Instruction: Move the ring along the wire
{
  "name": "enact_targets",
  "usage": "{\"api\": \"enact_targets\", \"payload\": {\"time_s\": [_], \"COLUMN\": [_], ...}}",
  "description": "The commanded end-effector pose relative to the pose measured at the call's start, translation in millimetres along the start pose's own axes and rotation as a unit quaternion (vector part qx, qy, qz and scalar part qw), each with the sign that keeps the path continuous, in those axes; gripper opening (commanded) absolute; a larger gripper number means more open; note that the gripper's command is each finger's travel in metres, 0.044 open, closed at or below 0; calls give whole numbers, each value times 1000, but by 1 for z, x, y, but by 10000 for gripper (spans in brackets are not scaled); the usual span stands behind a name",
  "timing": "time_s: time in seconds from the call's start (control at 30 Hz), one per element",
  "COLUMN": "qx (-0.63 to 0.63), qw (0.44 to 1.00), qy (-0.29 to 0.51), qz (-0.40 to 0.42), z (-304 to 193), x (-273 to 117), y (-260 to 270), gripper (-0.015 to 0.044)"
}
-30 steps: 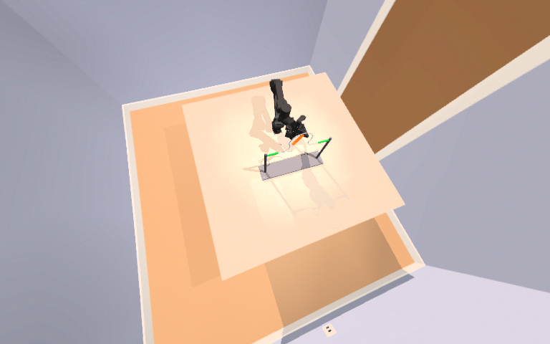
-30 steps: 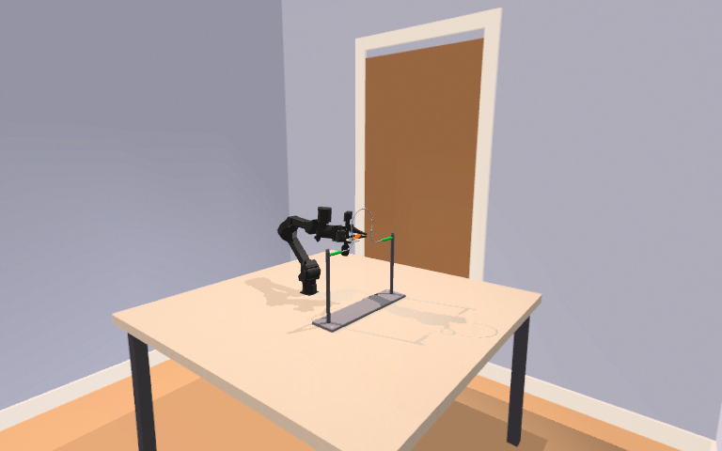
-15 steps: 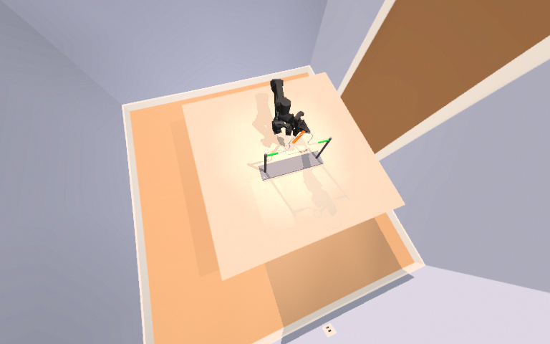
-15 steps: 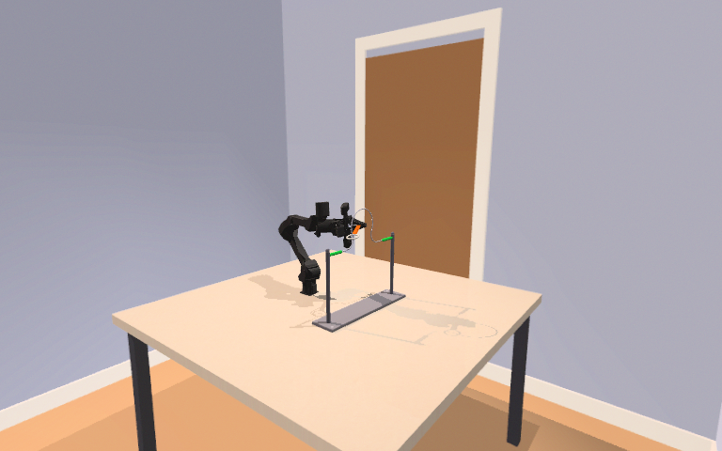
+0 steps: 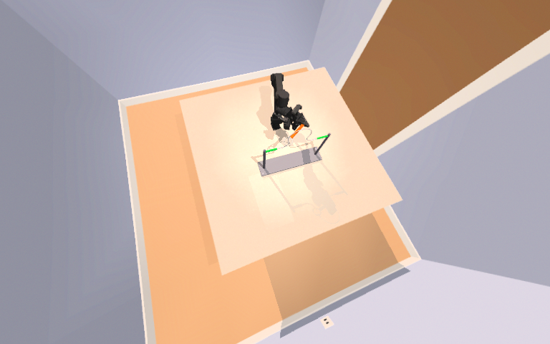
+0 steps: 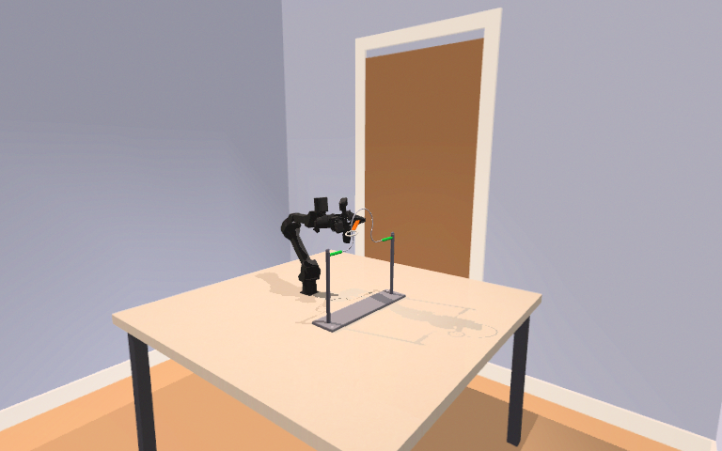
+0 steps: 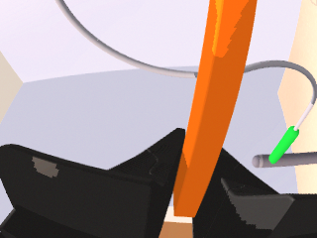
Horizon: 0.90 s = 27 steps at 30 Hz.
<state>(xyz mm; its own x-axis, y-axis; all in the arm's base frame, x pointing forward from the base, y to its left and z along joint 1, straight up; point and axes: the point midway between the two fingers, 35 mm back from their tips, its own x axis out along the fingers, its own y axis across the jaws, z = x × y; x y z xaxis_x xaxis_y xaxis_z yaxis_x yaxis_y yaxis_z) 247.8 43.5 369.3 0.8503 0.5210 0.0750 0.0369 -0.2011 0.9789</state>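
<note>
Orange and slanted, the handle point(image 5: 297, 130) point(image 6: 355, 225) point(image 7: 213, 109) is pinched between the fingers of the gripper point(image 5: 304, 123) point(image 6: 362, 219) point(image 7: 188, 138). The pale ring point(image 5: 291, 137) point(image 6: 353, 230) sits at the handle's far end, lower than the fingertips. It is along the middle stretch of the wire point(image 5: 310, 131) point(image 6: 371, 220) point(image 7: 124, 59), between the two green parts; whether the wire passes through it is too small to tell.

Beside the hand, the wire rises into a tall arch. Below the hand and to either side are the near green part point(image 6: 336, 253) and the far green part point(image 6: 386, 239) in the exterior view, each by its own dark post, the near post point(image 6: 327, 287) and the far post point(image 6: 392, 266). Both posts stand on a grey base point(image 5: 289, 161) point(image 6: 362, 311), lower down.

Behind the hand, the black arm point(image 5: 279, 87) point(image 6: 299, 247) bends back to its foot on the pale table point(image 5: 227, 203) point(image 6: 319, 361). A brown door point(image 5: 446, 60) point(image 6: 423, 159) is well apart from the hand.
</note>
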Motion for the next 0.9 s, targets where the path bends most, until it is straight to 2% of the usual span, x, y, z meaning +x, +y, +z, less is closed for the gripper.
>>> {"api": "enact_targets", "payload": {"time_s": [0.0, 0.87], "qx": [-14, -148], "qw": [1000, 982], "qy": [1, -10], "qz": [-9, -119], "z": [0, 2], "x": [0, -1], "y": [3, -10], "gripper": [-150, -150]}}
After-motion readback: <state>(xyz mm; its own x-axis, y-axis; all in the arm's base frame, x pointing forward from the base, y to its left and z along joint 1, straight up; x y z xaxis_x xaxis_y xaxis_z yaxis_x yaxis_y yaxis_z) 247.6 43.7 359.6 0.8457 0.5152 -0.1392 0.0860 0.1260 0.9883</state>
